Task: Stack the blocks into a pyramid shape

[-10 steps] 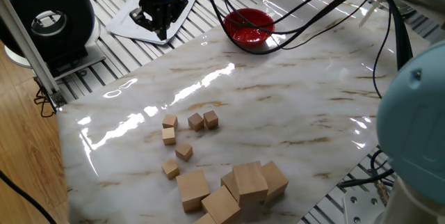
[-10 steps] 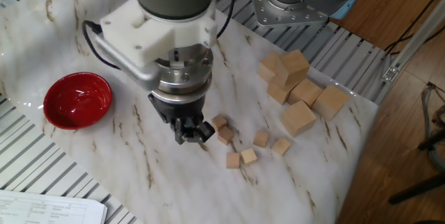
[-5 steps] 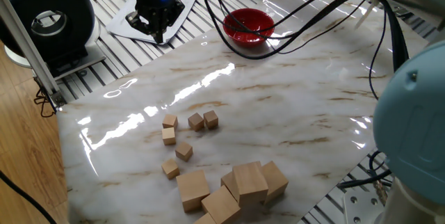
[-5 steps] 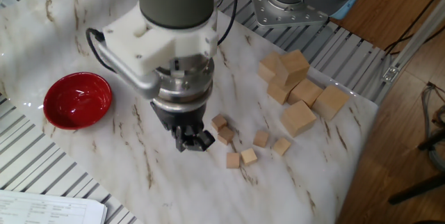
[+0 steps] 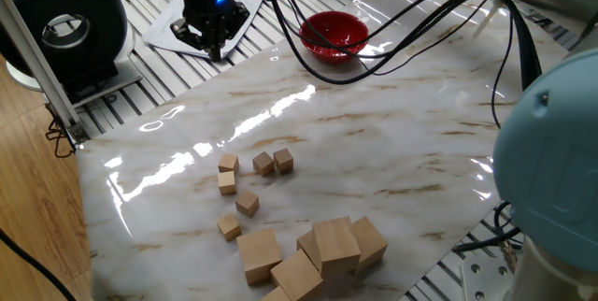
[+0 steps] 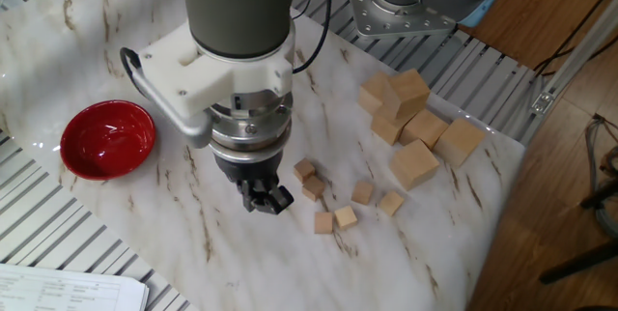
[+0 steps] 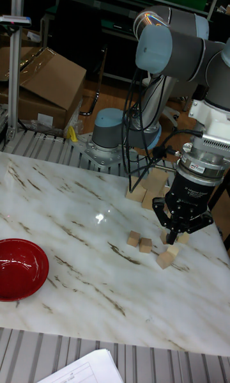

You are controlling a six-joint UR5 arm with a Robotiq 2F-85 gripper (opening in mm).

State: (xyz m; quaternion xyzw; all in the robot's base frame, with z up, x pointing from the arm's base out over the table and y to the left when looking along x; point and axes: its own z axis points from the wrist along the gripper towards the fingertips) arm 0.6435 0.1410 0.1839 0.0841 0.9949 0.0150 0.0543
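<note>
End effector (image 7: pixel 187 228) hangs above the marble tabletop (image 6: pixel 145 239), fingers closed together, nothing between them. 6 small blocks (image 5: pixel 247 203) lie loose and flat on the tabletop just below and beside it, none stacked; 2 nearest (image 6: pixel 305 169) sit right next to its tip in the other fixed view. Larger wood cubes (image 6: pixel 414 163) piled farther off. Red bowl (image 6: pixel 107 138) on the opposite side, well apart.

Six small tan wooden blocks (image 5: pixel 247 185) lie scattered, unstacked.
</note>
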